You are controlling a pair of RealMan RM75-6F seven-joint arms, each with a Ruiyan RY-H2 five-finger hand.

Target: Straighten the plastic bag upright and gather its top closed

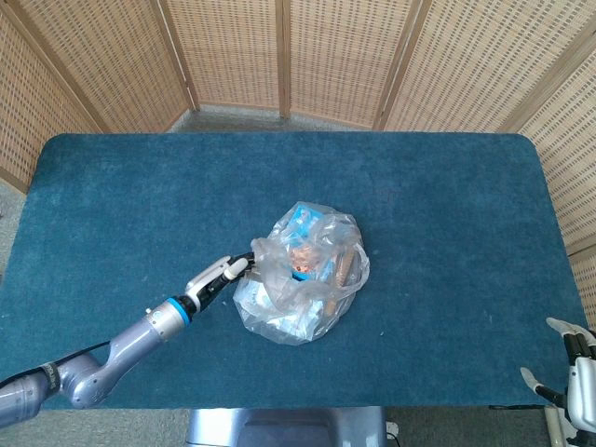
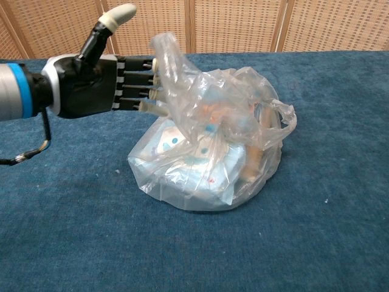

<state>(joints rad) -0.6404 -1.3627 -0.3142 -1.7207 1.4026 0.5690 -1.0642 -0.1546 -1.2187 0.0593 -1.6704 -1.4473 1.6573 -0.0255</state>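
Observation:
A clear plastic bag (image 1: 303, 277) holding blue-and-white packets and a brownish item slumps in the middle of the blue table. In the chest view the bag (image 2: 213, 155) is low and wide, and a crumpled flap of its top (image 2: 167, 58) stands up at its left side. My left hand (image 2: 91, 85) reaches in from the left with fingers stretched flat and thumb raised apart. Its fingertips (image 2: 152, 91) touch the flap's film without pinching it. From above, the left hand (image 1: 219, 277) is at the bag's left edge. My right hand (image 1: 573, 372) hangs off the table's near right corner, fingers spread and holding nothing.
The blue cloth table (image 1: 447, 205) stretches wide around the bag. Woven wicker screens (image 1: 279, 56) stand behind its far edge. The table's near edge (image 1: 372, 406) runs a clear strip of cloth away from the bag.

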